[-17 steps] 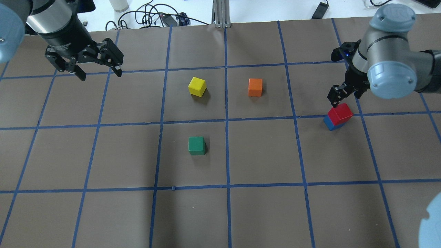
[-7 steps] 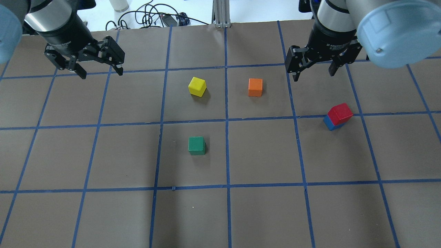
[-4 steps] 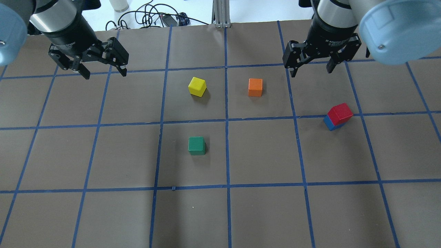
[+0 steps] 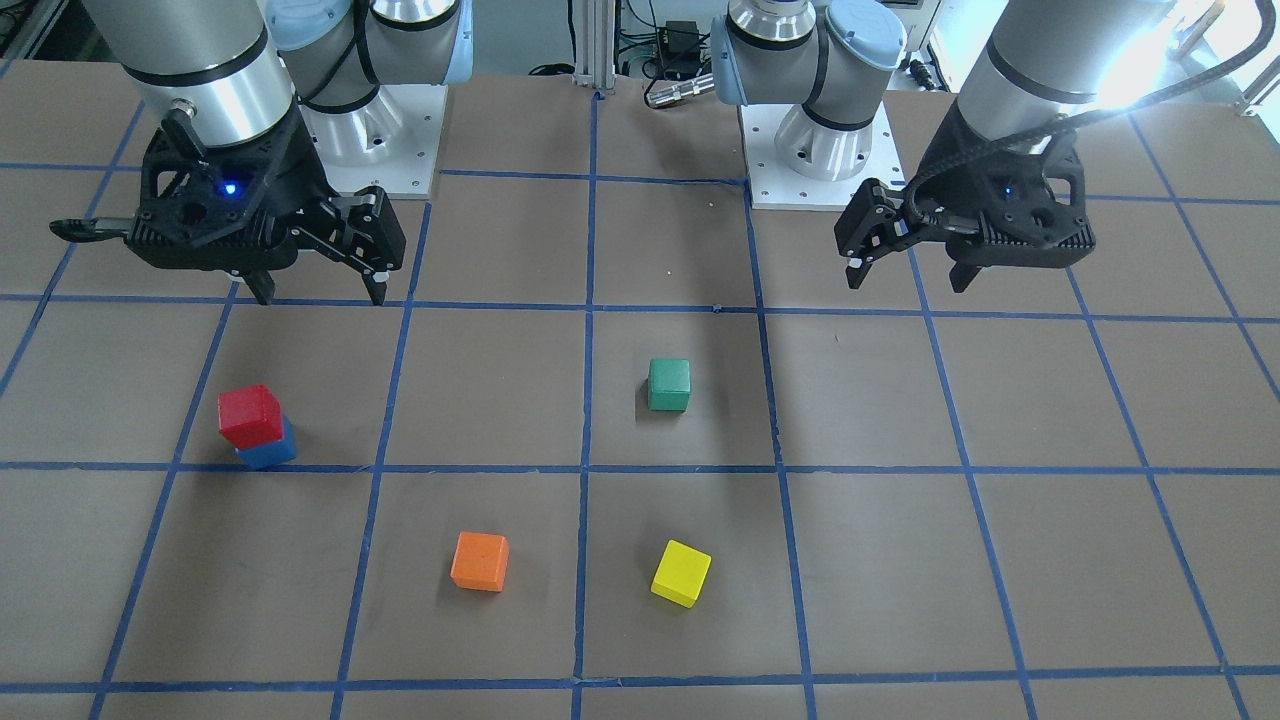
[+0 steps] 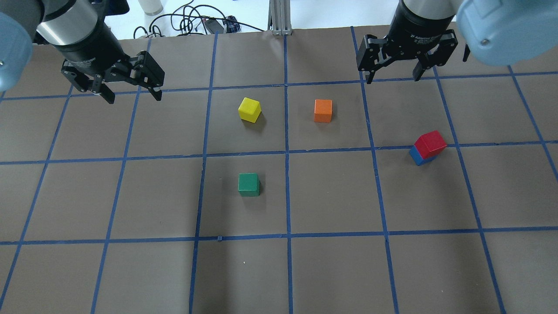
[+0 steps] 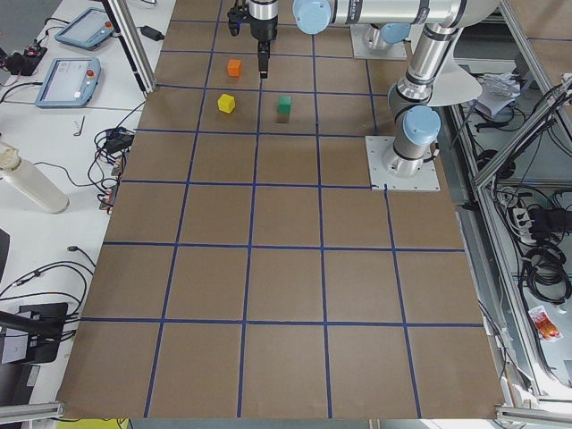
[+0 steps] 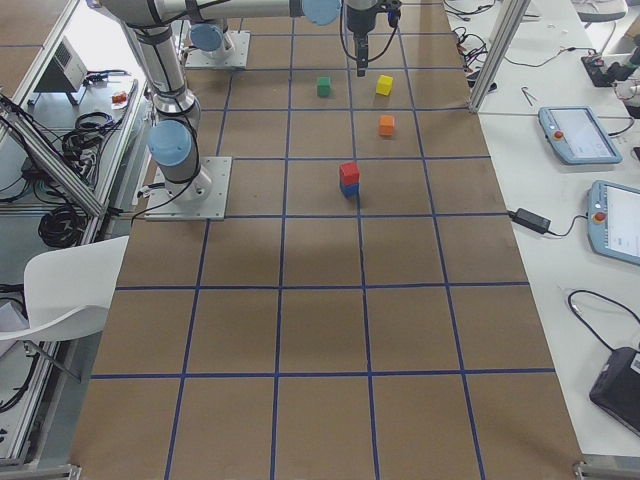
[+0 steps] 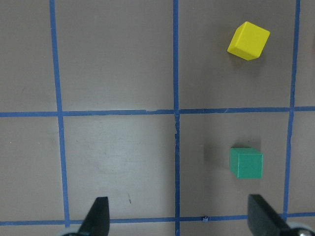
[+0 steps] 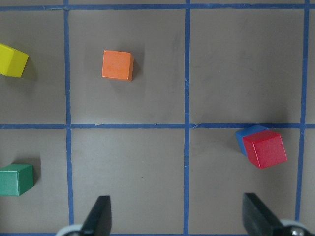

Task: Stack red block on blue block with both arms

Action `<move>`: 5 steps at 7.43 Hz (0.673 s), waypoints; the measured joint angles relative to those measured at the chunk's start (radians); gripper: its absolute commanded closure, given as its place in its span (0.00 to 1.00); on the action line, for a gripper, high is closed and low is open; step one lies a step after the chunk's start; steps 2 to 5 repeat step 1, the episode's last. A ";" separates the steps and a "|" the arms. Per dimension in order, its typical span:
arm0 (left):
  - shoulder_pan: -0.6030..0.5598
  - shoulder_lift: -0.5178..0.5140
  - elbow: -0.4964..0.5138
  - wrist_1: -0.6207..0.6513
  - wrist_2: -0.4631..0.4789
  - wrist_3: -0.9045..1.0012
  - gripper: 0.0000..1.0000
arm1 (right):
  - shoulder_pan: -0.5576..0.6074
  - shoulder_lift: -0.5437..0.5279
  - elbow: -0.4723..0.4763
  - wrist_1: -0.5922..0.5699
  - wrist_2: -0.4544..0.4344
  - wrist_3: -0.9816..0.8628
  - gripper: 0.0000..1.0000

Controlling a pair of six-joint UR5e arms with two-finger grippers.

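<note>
The red block (image 5: 430,143) sits on top of the blue block (image 5: 416,156) on the right of the table, slightly offset and turned, resting free. The stack also shows in the front view, red (image 4: 249,415) over blue (image 4: 268,452), and in the right wrist view, red (image 9: 265,149) over blue (image 9: 243,139). My right gripper (image 5: 393,78) is open and empty, raised well behind the stack near the far edge. My left gripper (image 5: 133,97) is open and empty at the far left, above bare table.
A yellow cube (image 5: 249,109), an orange cube (image 5: 323,110) and a green cube (image 5: 249,184) stand apart in the middle squares. Cables (image 5: 192,22) and a metal post (image 5: 279,17) lie beyond the table's far edge.
My right gripper has lifted off the red block and drawn back toward the far edge, open. The stack has stayed put. My left gripper shifted slightly.
</note>
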 measured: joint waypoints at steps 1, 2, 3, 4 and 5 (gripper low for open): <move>0.000 0.001 -0.007 0.020 0.001 0.000 0.00 | 0.001 0.017 -0.024 0.025 0.007 0.011 0.07; 0.000 0.001 -0.007 0.020 0.001 0.000 0.00 | 0.001 0.017 -0.024 0.025 0.007 0.011 0.07; 0.000 0.001 -0.007 0.020 0.001 0.000 0.00 | 0.001 0.017 -0.024 0.025 0.007 0.011 0.07; 0.000 0.001 -0.007 0.020 0.001 0.000 0.00 | 0.001 0.017 -0.024 0.025 0.007 0.011 0.07; 0.000 0.001 -0.007 0.020 0.001 0.000 0.00 | 0.001 0.017 -0.024 0.025 0.007 0.011 0.07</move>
